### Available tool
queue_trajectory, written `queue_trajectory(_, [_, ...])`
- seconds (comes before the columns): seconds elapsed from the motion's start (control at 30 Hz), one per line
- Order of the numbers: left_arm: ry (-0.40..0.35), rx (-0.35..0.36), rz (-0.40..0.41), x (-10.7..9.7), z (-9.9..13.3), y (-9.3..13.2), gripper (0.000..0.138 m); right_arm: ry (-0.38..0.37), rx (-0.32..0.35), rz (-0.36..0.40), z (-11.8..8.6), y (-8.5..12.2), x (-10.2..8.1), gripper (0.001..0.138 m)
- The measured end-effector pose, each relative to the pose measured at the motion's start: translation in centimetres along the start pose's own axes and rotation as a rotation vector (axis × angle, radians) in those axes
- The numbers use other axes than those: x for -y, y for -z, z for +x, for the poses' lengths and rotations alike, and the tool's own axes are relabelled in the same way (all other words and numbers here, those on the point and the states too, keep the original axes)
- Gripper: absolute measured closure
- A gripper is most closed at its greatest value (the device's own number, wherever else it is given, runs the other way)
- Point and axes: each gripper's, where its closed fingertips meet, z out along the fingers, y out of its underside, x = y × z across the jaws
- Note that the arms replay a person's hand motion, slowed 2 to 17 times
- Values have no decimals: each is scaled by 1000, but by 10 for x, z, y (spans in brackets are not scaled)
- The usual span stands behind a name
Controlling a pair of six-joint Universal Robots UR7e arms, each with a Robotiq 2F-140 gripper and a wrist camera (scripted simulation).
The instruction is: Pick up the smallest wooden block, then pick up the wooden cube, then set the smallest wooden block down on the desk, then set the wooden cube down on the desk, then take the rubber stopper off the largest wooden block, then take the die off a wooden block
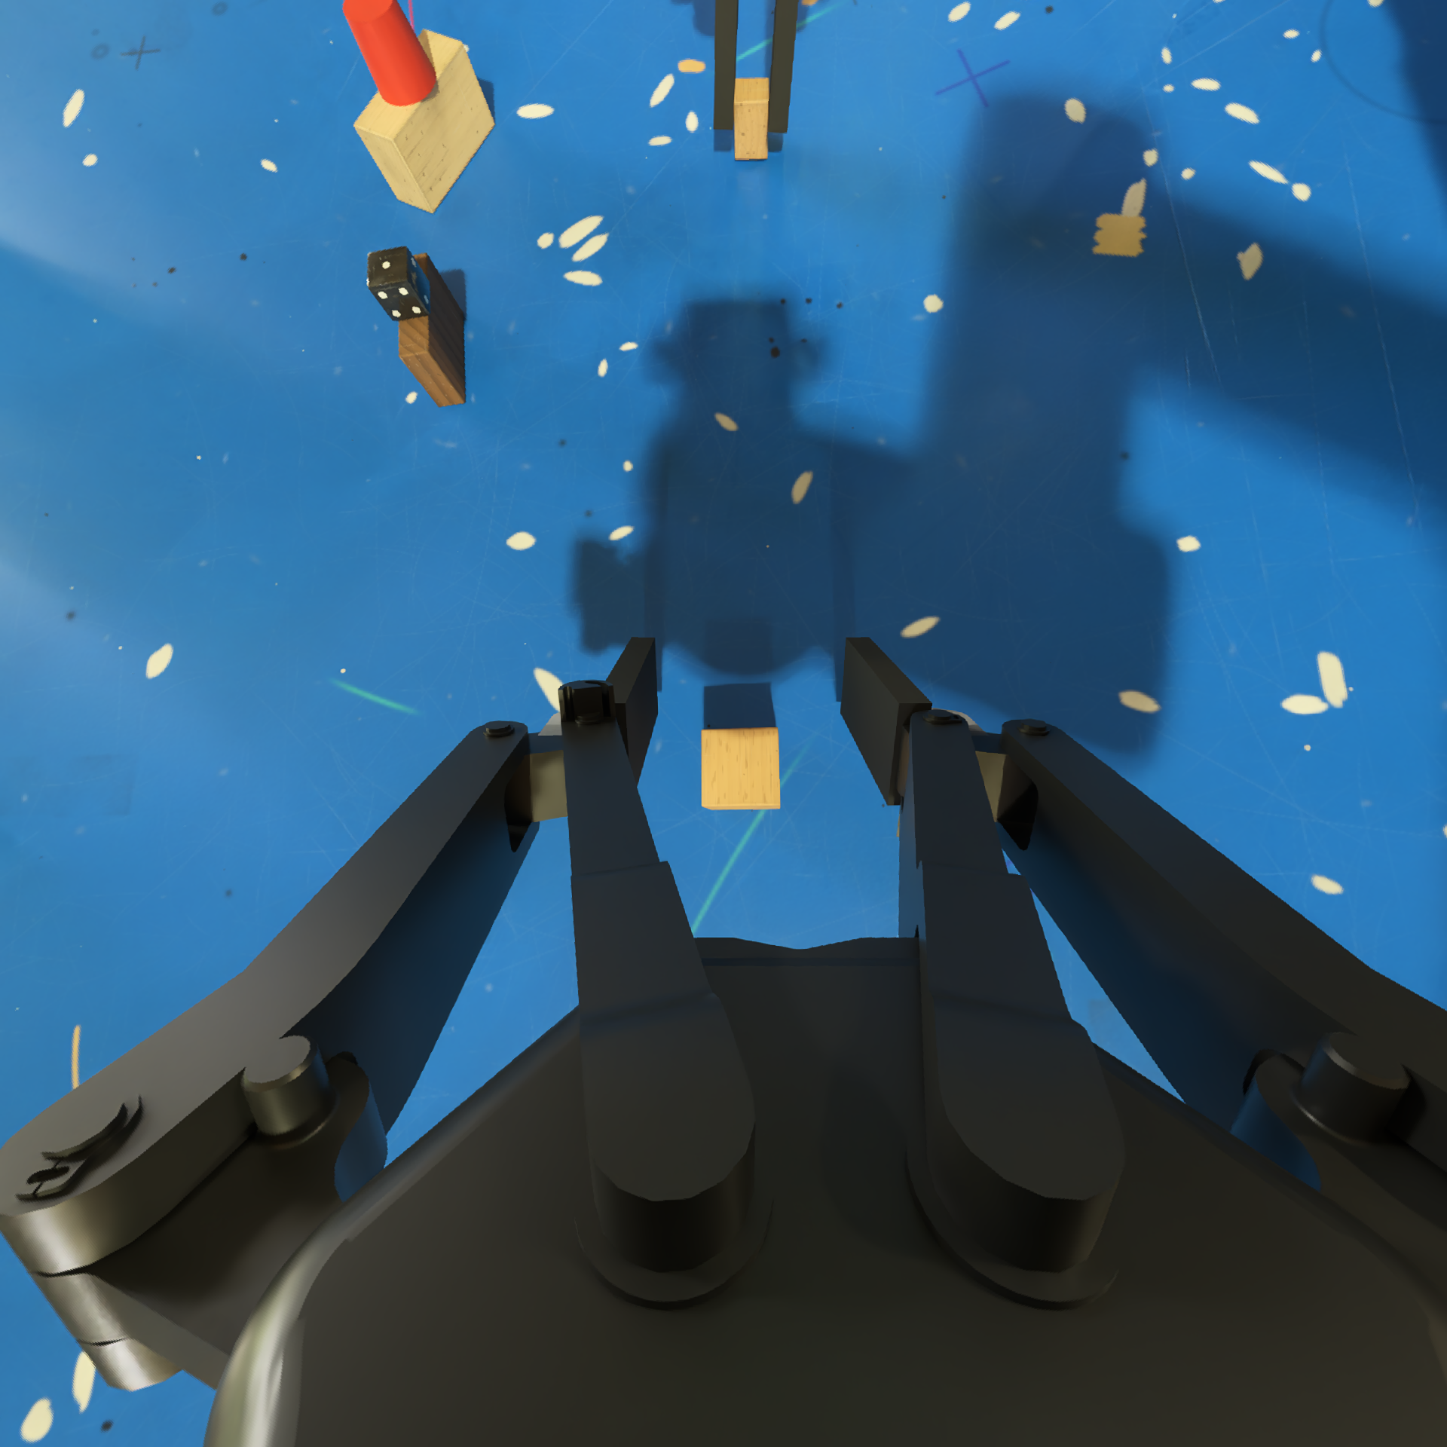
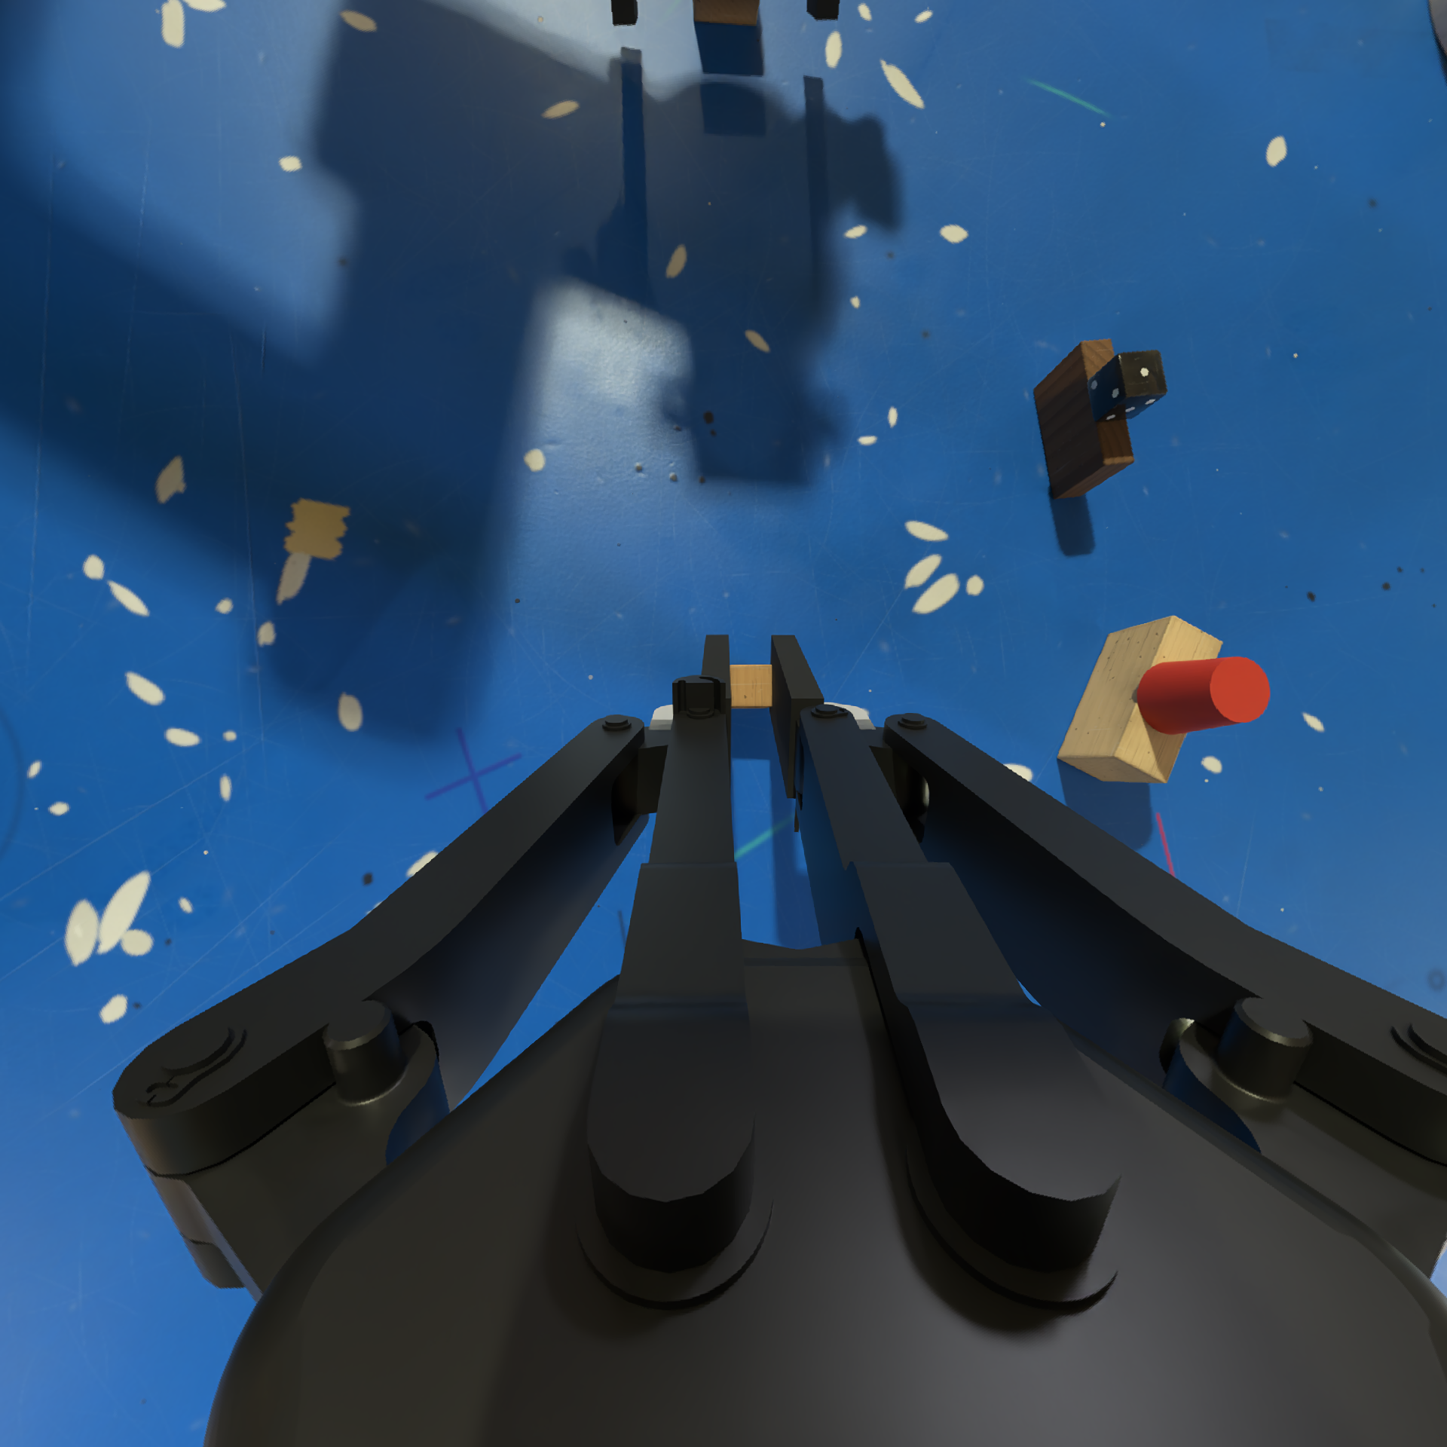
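Starting at the left of the left wrist view, a red rubber stopper [image 1: 389,51] is seen standing on the largest wooden block [image 1: 427,129], a pale one resting on the blue desk [image 1: 235,509]. Just below it, a black die [image 1: 397,283] is seated on a dark wooden block [image 1: 438,341]. At centre, the left gripper [image 1: 748,665] is held with fingers spread wide, a light wooden piece [image 1: 740,767] lying on the desk between them, untouched. Which of the two small pieces is the cube cannot be told. In the right wrist view, the right gripper [image 2: 750,665] is clamped narrowly on a small light wooden piece [image 2: 750,685], still resting on the desk.
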Motion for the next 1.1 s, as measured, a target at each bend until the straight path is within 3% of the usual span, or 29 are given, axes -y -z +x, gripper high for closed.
queue_trajectory(0.43, [-17, 62, -98, -24, -2, 13, 89, -16, 2, 6, -2, 3, -5, 125])
queue_trajectory(0.63, [-37, 102, -110, -25, -4, 14, 109, -21, 0, 4, -3, 4, -8, 125])
queue_trajectory(0.83, [-89, 130, -106, -21, -6, 12, 110, -31, -12, 1, -1, 6, -13, 125])
queue_trajectory(1.1, [-102, 143, -93, -17, -7, 10, 110, -36, -24, 1, 1, 8, -18, 125])
